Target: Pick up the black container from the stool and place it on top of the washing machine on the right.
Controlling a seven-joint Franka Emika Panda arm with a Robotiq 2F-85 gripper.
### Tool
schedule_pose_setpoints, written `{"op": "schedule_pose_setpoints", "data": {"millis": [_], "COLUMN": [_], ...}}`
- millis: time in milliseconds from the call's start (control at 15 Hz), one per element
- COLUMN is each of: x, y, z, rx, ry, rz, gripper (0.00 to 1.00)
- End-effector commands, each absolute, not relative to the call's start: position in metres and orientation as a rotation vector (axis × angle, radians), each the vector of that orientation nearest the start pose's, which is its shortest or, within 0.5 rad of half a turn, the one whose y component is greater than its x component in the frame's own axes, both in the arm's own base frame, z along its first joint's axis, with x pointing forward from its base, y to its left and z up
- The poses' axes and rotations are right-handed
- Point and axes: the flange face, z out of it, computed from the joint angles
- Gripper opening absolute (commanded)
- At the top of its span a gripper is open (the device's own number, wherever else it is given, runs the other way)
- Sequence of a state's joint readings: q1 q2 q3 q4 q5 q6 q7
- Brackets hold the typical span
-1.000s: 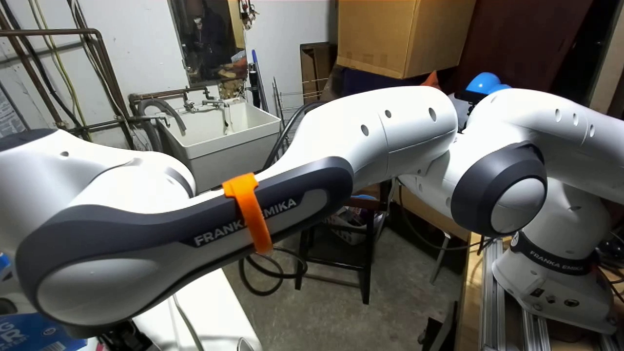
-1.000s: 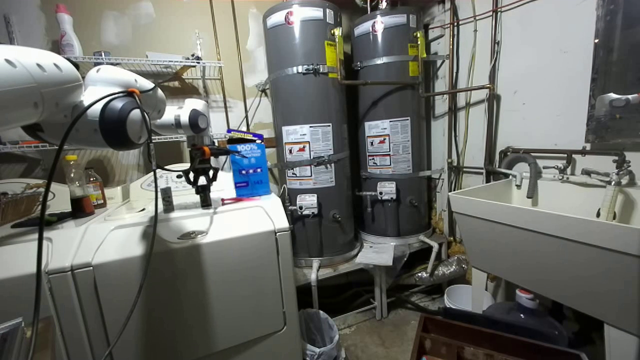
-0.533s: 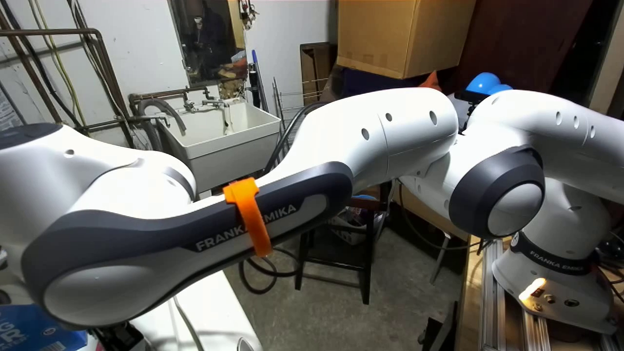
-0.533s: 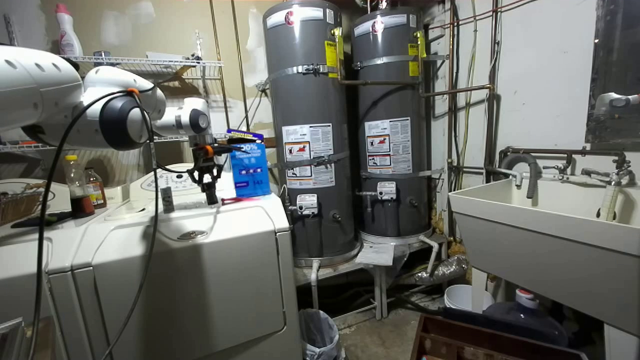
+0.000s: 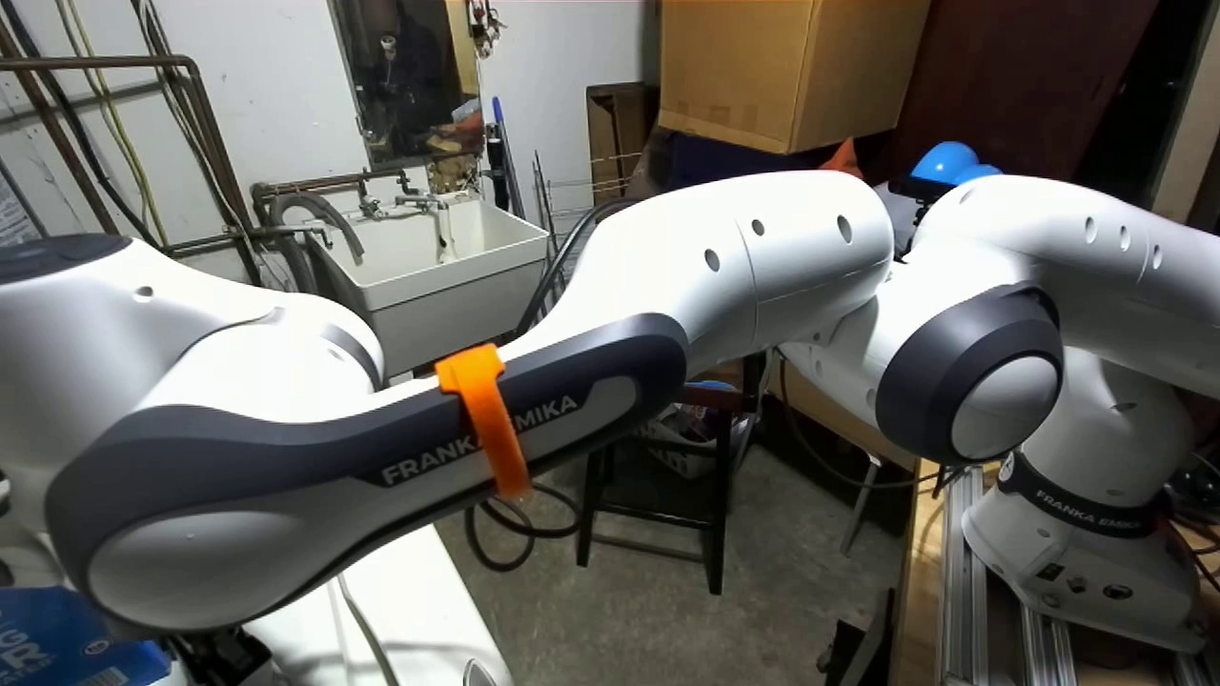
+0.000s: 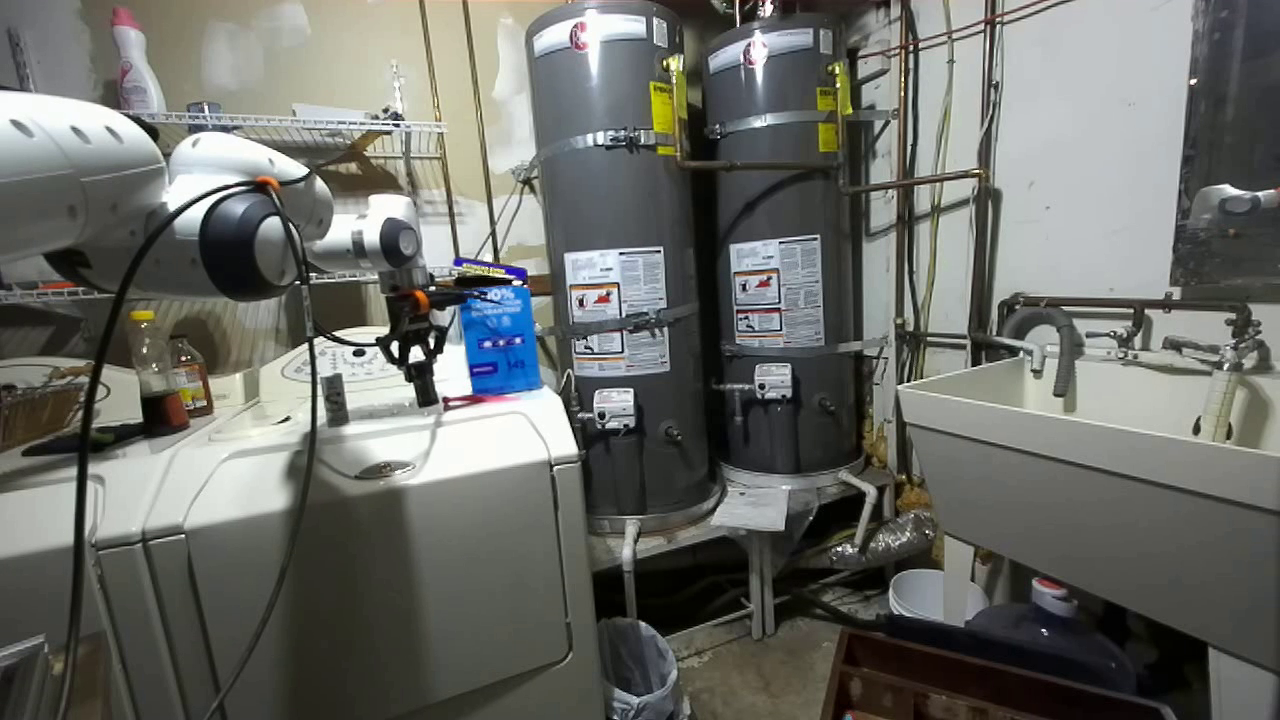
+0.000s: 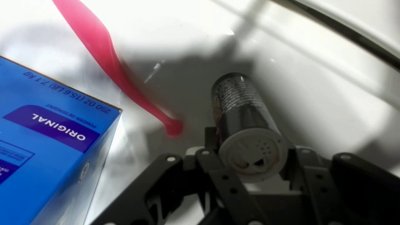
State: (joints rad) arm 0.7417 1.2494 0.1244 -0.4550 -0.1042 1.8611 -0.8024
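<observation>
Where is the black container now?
In the wrist view, the black container is right of centre, held in the gripper over the washing machine; a pink object and blue detergent box are to its left.

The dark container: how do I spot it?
Find the white washing machine beside the grey tanks, then the blue box on it. Near that is the container, a dark cylinder with a pale lid, the only thing between the fingers.
</observation>
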Motion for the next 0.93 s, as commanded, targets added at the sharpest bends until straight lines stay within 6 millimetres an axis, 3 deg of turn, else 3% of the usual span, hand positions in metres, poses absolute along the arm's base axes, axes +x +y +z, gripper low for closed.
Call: {"op": "schedule_pose_setpoints", "data": {"millis": [0,333,400,533,667,867], "x": [0.591,0.598,0.599,0.6,0.602,0.603], "y": [0.574,0.57,0.569,0.568,0.566,0.565], "z": [0.294,0.295,0.295,0.295,0.294,0.293], "rx": [2.174,2.173,2.177,2.185,2.196,2.202], "ry": [2.304,2.334,2.338,2.345,2.352,2.359], "rz": [0.297,0.344,0.349,0.353,0.358,0.359], "gripper": [0.2,0.2,0.5,0.77,0.9,1.0]}}
